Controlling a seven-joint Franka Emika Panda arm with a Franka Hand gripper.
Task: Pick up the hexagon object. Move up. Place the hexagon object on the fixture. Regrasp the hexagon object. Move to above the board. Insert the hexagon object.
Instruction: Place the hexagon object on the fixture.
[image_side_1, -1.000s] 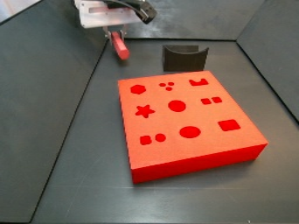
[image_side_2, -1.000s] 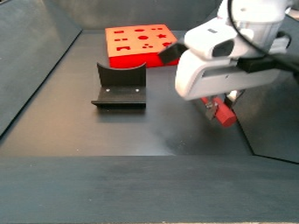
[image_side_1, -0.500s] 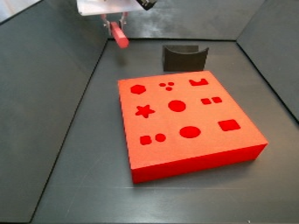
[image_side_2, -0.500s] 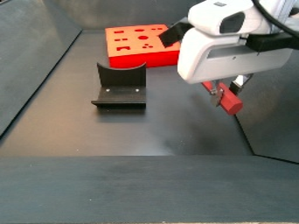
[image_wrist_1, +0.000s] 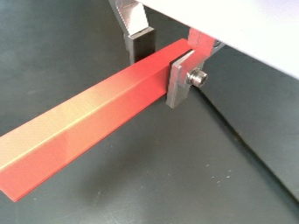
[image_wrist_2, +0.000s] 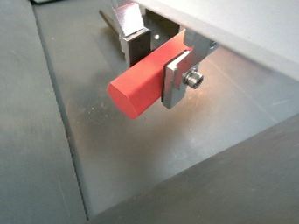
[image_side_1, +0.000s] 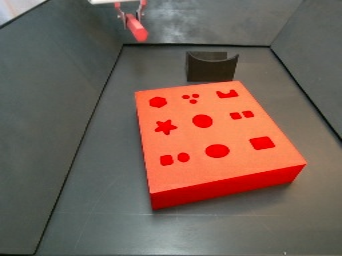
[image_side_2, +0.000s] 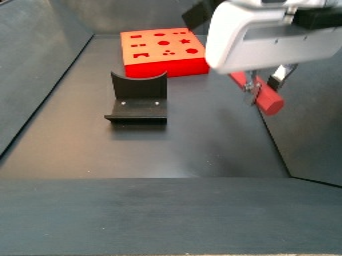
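In both wrist views the gripper (image_wrist_1: 162, 58) pinches the hexagon object (image_wrist_1: 93, 122) crosswise between its silver fingers (image_wrist_1: 179, 77), the bar hanging clear of the dark floor. Farther off, in a side view, the fixture (image_side_2: 136, 97) stands free, its notch ready for the bar. Behind it lies the board (image_side_2: 160, 48), near the far wall.

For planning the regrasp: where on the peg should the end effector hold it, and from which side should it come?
The peg is now clamped between the end effector's plates near one end, and most of its length sticks out free. A hold nearer the middle would probably balance it better. Its flat opposite hexagon faces suit parallel plates, so come across the long axis, from above once it lies on the fixture.
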